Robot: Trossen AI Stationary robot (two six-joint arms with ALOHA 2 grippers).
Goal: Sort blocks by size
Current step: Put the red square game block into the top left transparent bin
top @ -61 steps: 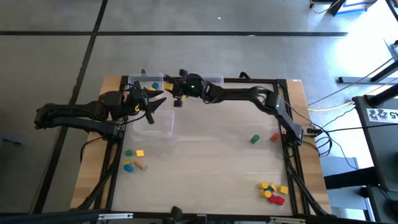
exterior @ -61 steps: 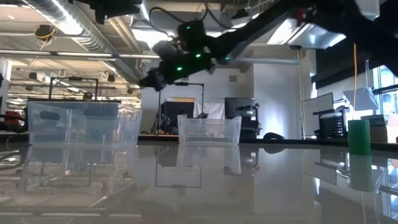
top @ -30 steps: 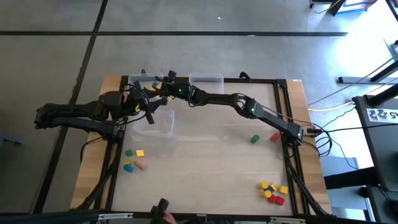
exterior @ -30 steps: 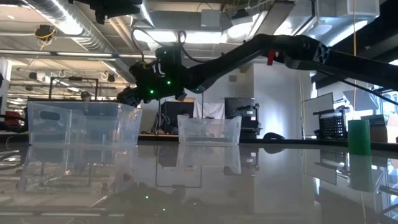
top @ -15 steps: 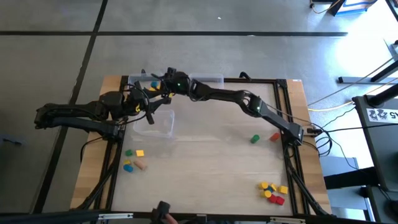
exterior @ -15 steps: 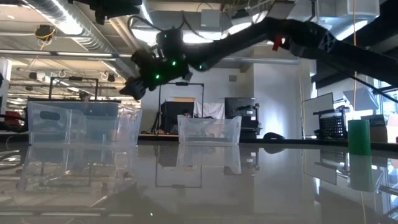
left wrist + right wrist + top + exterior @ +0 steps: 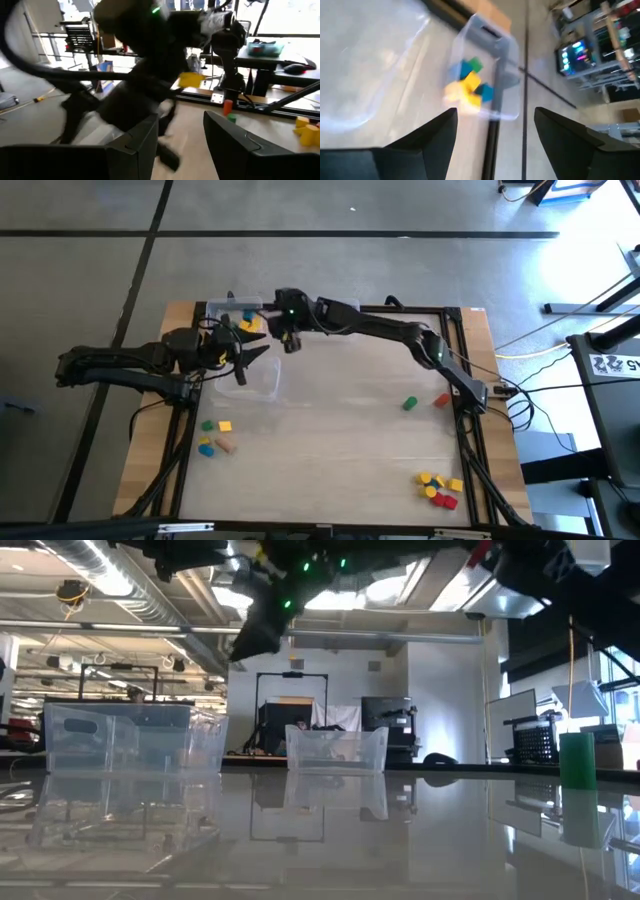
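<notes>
Two grippers near the far-left bins, neither seen carrying a block.

Right gripper [image 7: 287, 340]: dark fingers spread wide, nothing between them, hanging high over the clear plastic bin [image 7: 506, 55] that holds small yellow, blue and green wooden blocks [image 7: 469, 85]; arm stretched across from the right. Judged: drop finished; next, reach back for the loose blocks [image 7: 438, 488] at the near right. Left gripper [image 7: 246, 357]: parted, over the nearer clear bin [image 7: 262, 383], waiting.
</notes>
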